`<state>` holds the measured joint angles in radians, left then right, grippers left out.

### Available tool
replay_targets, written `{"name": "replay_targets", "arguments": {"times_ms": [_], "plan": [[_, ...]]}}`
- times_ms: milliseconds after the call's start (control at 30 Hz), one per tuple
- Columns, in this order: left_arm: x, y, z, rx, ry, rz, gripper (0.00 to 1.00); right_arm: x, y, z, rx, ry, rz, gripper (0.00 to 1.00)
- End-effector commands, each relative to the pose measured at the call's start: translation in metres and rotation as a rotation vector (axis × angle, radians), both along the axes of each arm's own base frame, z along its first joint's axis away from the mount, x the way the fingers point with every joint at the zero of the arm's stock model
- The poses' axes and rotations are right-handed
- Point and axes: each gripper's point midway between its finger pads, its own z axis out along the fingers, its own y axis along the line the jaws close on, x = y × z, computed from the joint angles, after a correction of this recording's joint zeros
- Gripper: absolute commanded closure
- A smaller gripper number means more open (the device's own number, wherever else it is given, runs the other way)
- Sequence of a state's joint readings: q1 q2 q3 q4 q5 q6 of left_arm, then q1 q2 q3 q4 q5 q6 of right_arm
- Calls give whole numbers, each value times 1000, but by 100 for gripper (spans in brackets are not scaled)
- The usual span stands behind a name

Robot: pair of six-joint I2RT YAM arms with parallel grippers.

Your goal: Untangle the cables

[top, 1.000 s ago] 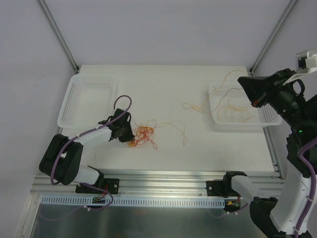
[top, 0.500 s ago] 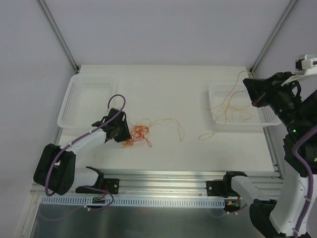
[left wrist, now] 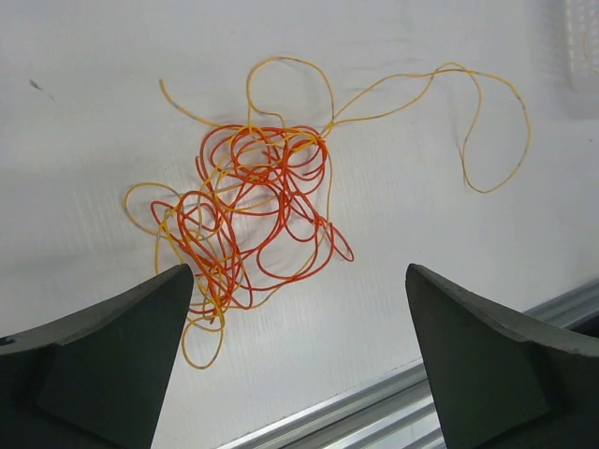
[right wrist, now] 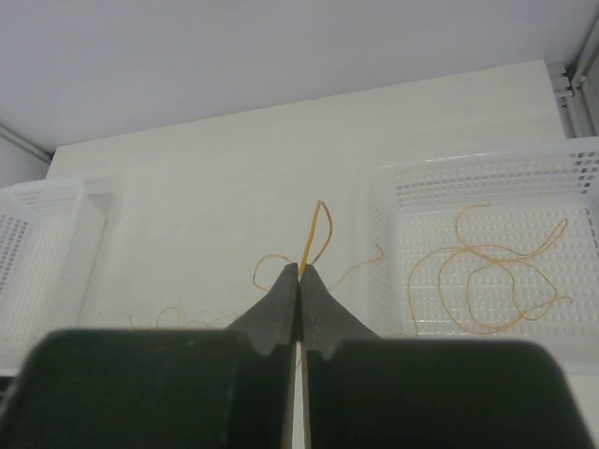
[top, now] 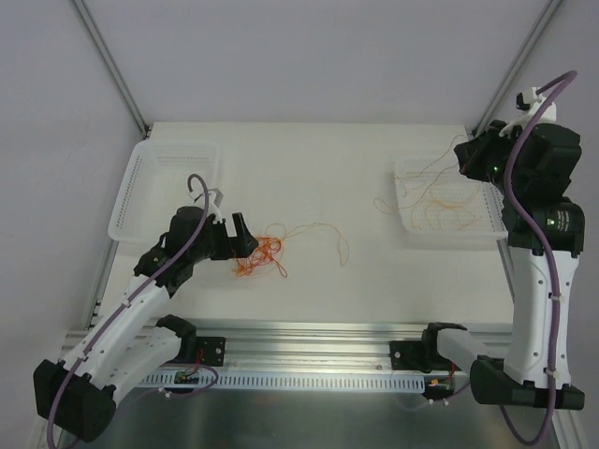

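Left tool has sprung apart and drawn back off the cables. Right tool has carried its strand in over the white basket.

Left tool: fingers wide, gripping nothing.

Right tool: pinched together on the yellow-orange strand above the basket's far-left corner. The strand trails out past the basket's left rim.

Cables: red-orange tangle on the bench, well left of the basket.

Loose strands lie inside the basket.

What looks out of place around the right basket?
One yellow cable spills over the right basket's left rim onto the table, apparently the strand pinched in the shut right gripper. The red-orange tangle lies knotted below the open left gripper.
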<state>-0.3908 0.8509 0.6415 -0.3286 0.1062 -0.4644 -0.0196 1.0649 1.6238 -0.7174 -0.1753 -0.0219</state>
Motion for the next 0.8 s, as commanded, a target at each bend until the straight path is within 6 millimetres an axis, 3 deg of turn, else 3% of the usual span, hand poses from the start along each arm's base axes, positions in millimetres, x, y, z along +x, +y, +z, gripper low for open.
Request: {"name": "replay_targets", "arguments": {"times_ms": [0, 200, 300, 533, 633, 667, 700, 733, 767], "plan": [[-10, 3, 16, 27, -97, -90, 1, 23, -25, 16, -5, -66, -119, 99], [-19, 15, 31, 47, -217, -83, 1, 50, -60, 0, 25, -7, -234, 100], [-23, 20, 22, 72, -229, -82, 1, 59, -84, -13, 43, 8, -302, 99], [-22, 28, 14, 121, -239, -74, 1, 78, -140, -73, 114, 105, -457, 99], [-20, 31, 12, 136, -228, -60, 1, 87, -161, -114, 144, 193, -517, 98], [-19, 30, 11, 136, -223, -66, 1, 88, -165, -126, 150, 222, -523, 91], [-19, 29, 10, 137, -213, -70, 1, 91, -167, -134, 155, 243, -520, 67], [-20, 27, 9, 131, -207, -80, 1, 93, -170, -154, 162, 310, -529, 58], [-20, 26, 9, 131, -204, -81, 1, 93, -175, -153, 154, 324, -551, 50]]}}
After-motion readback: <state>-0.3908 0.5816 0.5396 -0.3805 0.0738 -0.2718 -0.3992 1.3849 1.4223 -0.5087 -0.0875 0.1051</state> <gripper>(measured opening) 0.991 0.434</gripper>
